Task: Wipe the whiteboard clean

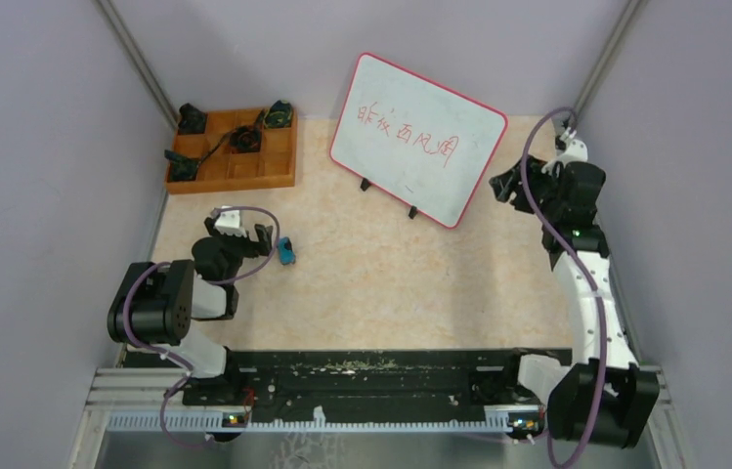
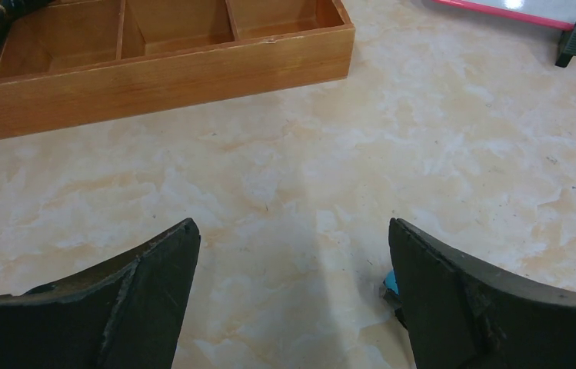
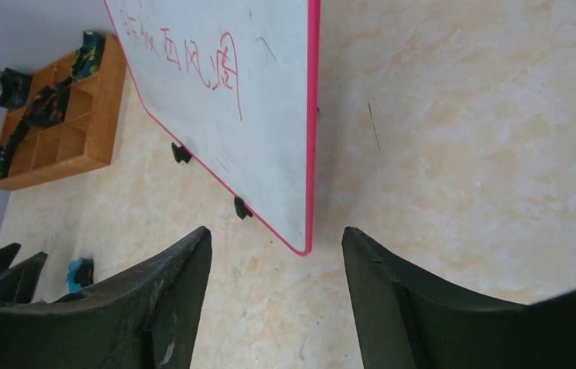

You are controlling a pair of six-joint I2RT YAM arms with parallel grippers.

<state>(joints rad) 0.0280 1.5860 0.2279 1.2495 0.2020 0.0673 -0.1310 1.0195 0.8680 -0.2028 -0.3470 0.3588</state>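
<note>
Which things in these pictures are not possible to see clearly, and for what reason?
1. The small blue object: tiny in the top view; in the left wrist view a finger of the left gripper covers most of it.
2. The red writing on the whiteboard: large enough to read in the top view; cut by the top edge in the right wrist view.
3. The dark items in the orange tray: too small to identify.

I'm running a lab test cell: plain grey walls (image 1: 39, 147), aluminium corner rails (image 1: 137, 61), marbled table (image 1: 381, 283).
</note>
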